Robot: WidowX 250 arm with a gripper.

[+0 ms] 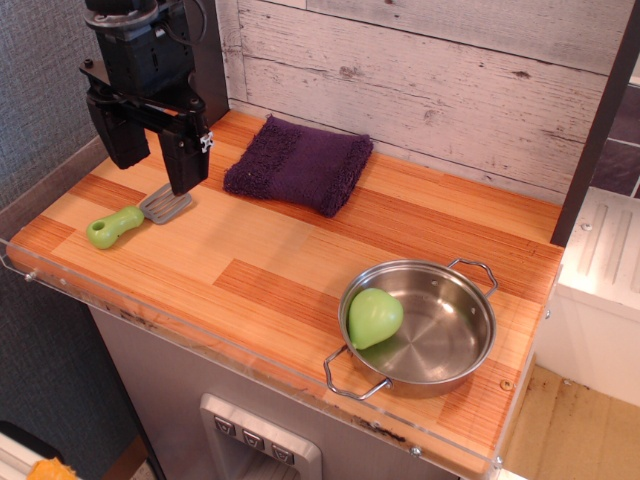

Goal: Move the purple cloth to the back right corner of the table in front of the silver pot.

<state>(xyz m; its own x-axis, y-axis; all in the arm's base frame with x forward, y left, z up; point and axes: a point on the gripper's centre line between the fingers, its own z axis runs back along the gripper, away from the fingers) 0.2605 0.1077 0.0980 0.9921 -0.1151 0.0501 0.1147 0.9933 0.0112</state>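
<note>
Just right of the tool (160, 150), purple cloth (298, 163), untouched.

Behind the workspace you have a wall of whitewashed, weathered planks (430, 80) laid horizontally, with dark knots and grain showing through. To your left stands a grey textured panel (40, 90), like woven fabric. A dark vertical post (598, 130) rises at the right, and beside it sits a white cabinet (605, 300). Below that you can see pale wooden flooring (570, 430). The light is soft and even.
</note>
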